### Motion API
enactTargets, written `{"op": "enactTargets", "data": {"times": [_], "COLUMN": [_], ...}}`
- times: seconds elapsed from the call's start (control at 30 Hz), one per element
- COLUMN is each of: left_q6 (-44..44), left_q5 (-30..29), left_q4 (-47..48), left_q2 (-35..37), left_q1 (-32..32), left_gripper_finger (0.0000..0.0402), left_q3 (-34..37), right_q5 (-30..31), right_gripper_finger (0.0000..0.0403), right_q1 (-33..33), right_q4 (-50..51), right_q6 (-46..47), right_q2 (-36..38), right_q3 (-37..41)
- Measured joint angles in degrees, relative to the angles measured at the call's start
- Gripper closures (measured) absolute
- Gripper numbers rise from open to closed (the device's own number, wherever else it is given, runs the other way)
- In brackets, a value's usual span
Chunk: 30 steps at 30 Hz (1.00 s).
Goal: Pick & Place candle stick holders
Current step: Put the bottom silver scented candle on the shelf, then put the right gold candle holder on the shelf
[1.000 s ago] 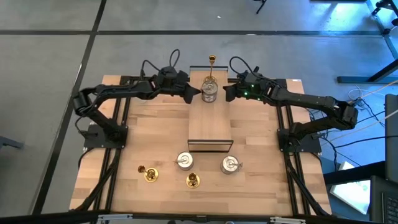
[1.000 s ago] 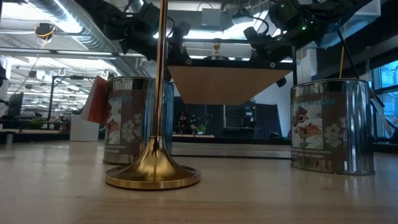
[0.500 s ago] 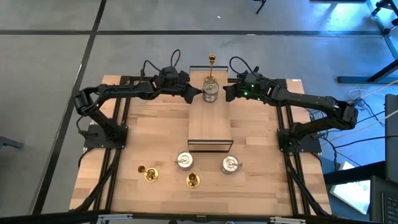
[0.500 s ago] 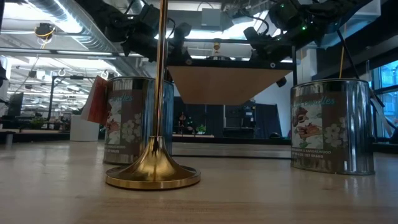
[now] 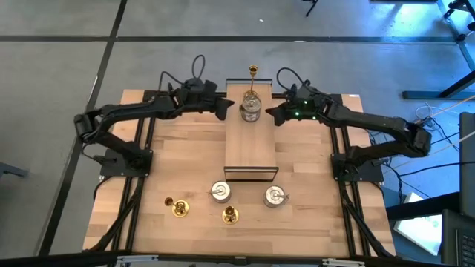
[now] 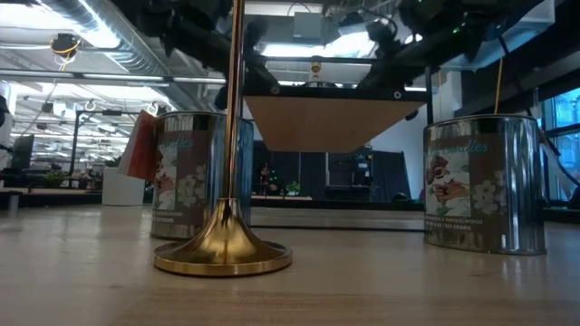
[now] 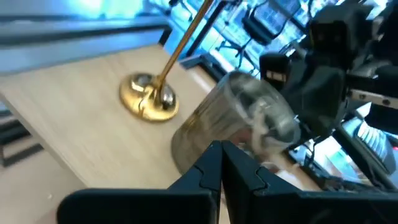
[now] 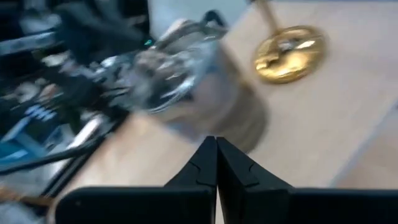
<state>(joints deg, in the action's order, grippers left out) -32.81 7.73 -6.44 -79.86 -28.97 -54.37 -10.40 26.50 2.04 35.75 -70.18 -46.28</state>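
Observation:
On the far end of a raised wooden platform (image 5: 251, 144) stand a squat silver-and-glass candle stick holder (image 5: 250, 110) and, behind it, a slim brass one (image 5: 252, 81), each on its round base. My left gripper (image 5: 225, 113) is shut a little to the left of the silver holder, and my right gripper (image 5: 269, 116) is shut a little to its right. Both point at it without touching. In the left wrist view the glass holder (image 7: 239, 124) stands just beyond the shut fingertips; the right wrist view shows it (image 8: 186, 78) the same way.
Near the table's front edge stand two squat silver holders (image 5: 220, 192) (image 5: 274, 196) and two brass ones (image 5: 178, 208) (image 5: 231, 215). In the low view the brass stem (image 6: 236, 109) and the silver tins (image 6: 485, 181) stand close before the platform. Bare wood lies left and right of the platform.
My left gripper has drawn back from the silver holder toward the table's left edge and risen a little, staying shut. My right gripper stays shut beside the holder and has turned slightly. The holders have not moved.

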Motion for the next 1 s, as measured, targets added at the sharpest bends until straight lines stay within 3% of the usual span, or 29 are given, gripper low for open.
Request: {"op": "enactTargets", "data": {"times": [0.3, 0.57, 0.67, 0.83, 1.0], "left_q6": [-2.0, -7.7, -10.7, -12.0, -12.1], "left_q5": [3.8, 3.3, -0.1, -11.8, -22.3], "left_q4": [2.4, 1.5, 1.4, 1.4, 0.1], "left_q2": [8.2, 11.7, 11.7, 11.7, 11.7], "left_q1": [4.0, 14.2, 18.9, 28.0, 35.7], "left_gripper_finger": [0.0400, 0.0398, 0.0395, 0.0395, 0.0395], "left_q3": [0.0, 0.0, 0.0, 0.0, 0.0], "right_q5": [-18.3, -27.2, -28.5, -28.5, -24.5], "right_gripper_finger": [0.0400, 0.0388, 0.0372, 0.0342, 0.0311], "right_q1": [-0.2, -3.4, -5.7, -10.6, -15.8], "right_q4": [4.6, 11.3, 14.6, 19.9, 24.4], "right_q6": [0.1, 2.5, 2.4, 1.9, 2.5], "right_q2": [10.1, 18.7, 21.3, 24.1, 25.4], "right_q3": [0.0, 0.0, 0.0, 0.0, 0.0]}}
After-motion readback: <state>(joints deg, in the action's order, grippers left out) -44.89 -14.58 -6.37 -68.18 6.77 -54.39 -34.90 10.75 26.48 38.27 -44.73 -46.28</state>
